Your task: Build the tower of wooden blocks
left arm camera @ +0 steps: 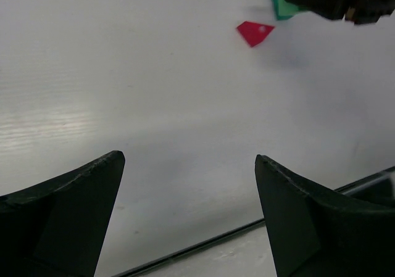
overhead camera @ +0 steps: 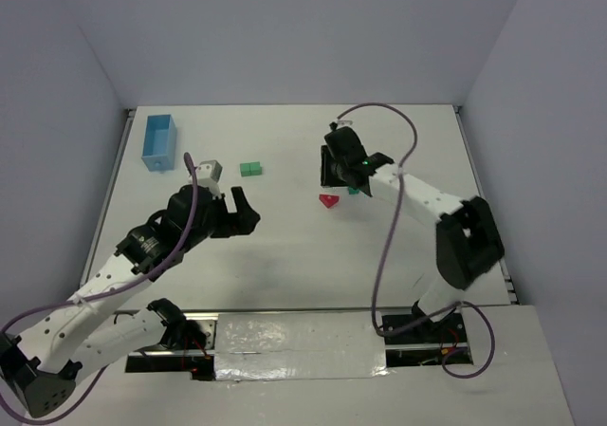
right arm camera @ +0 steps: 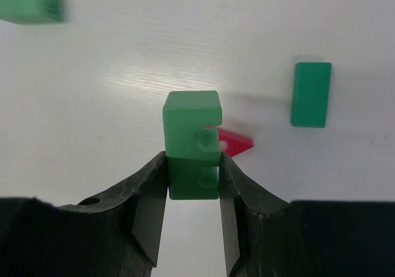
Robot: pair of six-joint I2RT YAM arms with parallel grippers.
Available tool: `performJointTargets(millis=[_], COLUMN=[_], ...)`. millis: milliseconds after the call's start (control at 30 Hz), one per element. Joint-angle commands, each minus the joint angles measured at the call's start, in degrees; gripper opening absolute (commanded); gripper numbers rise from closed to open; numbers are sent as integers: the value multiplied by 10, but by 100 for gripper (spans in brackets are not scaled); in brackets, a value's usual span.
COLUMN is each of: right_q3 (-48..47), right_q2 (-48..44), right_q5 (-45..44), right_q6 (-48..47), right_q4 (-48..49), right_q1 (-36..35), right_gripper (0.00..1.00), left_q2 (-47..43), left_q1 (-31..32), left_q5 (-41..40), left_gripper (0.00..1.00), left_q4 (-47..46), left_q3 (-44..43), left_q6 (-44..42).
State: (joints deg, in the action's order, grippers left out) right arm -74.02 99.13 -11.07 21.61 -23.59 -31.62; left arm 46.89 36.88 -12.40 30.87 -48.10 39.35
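Note:
My right gripper point(right arm camera: 192, 166) is shut on a green notched block point(right arm camera: 192, 142), with the jaws pressed against its lower sides. A red triangular roof piece point(right arm camera: 236, 144) lies on the table just behind it, and also shows in the top view point(overhead camera: 329, 200). A green rectangular block point(right arm camera: 310, 94) lies to the right, and another green block point(right arm camera: 28, 4) at the far left. In the top view my right gripper point(overhead camera: 334, 173) hangs over the red piece. My left gripper point(overhead camera: 245, 210) is open and empty, and its fingertips point(left arm camera: 116, 160) frame bare table.
A light blue rectangular box point(overhead camera: 158, 142) stands at the back left. A green block point(overhead camera: 250, 169) lies mid-table and another point(overhead camera: 353, 191) beside the right gripper. The left wrist view shows the red piece point(left arm camera: 255, 32) and the table's front edge point(left arm camera: 203, 243).

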Motion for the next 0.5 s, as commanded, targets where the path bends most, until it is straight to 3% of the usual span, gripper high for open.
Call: performJointTargets(millis=[0, 133, 467], right_q3=[76, 192, 262], right_q2=[-145, -279, -414], right_q5=[20, 37, 99], right_q6=[73, 123, 128], right_q4=[132, 191, 212], right_q1=[-31, -86, -119], right_gripper=[20, 19, 18], left_q2=[23, 103, 190], left_q1=[2, 25, 71], left_q5=[71, 142, 127], left_gripper=[100, 100, 90], left_q4=[-133, -234, -237], left_q3=[-38, -86, -143], left_q6=[71, 85, 49])
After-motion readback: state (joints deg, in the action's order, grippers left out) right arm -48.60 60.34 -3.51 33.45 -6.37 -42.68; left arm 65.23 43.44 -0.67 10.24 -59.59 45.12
